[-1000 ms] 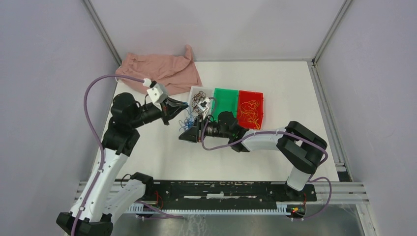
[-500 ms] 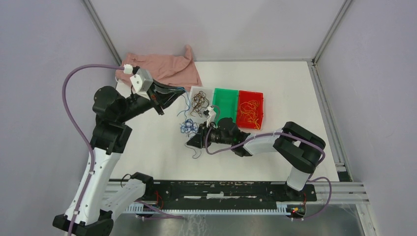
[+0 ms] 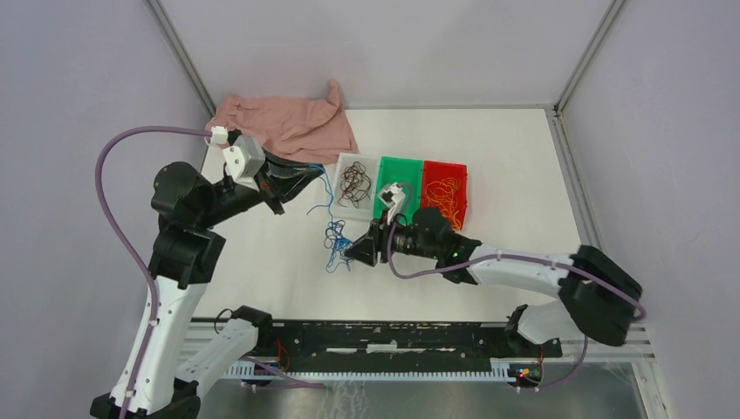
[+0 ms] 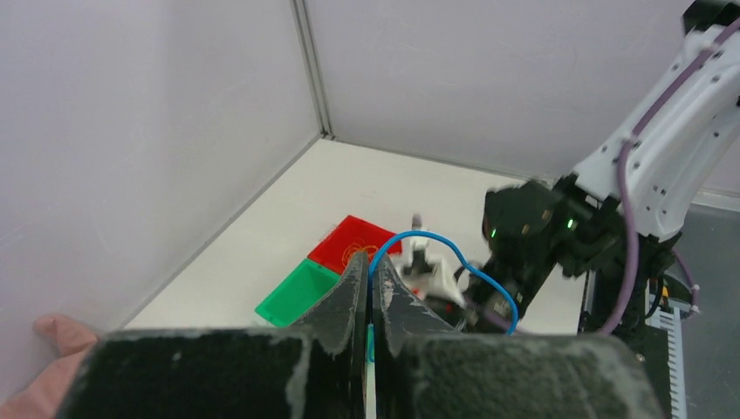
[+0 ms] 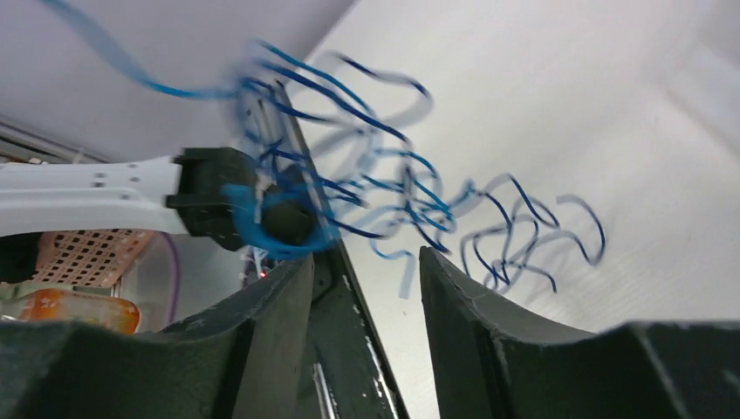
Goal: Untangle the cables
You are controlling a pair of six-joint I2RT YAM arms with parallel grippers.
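Observation:
A tangle of blue cables (image 3: 335, 242) hangs above the white table just left of my right gripper (image 3: 353, 252), which is open and empty; in the right wrist view the blue cables (image 5: 419, 201) spread just beyond its fingers. My left gripper (image 3: 307, 172) is raised and shut on one blue cable (image 3: 321, 196) that hangs down toward the tangle; the left wrist view shows this blue cable (image 4: 436, 249) looping out from between the closed jaws. Dark brown cables (image 3: 355, 183) lie in the white bin (image 3: 345, 208). Yellow-orange cables (image 3: 447, 196) lie in the red bin (image 3: 461, 172).
A green bin (image 3: 400, 175) stands between the white and red bins. A pink cloth (image 3: 288, 124) lies at the back left behind my left arm. Metal frame posts stand at the back corners, and a black rail (image 3: 393, 336) runs along the near edge.
My left gripper has lifted up and back to the left, drawing one blue cable out of the tangle. My right gripper has opened, let go of the tangle and pulled back to the right.

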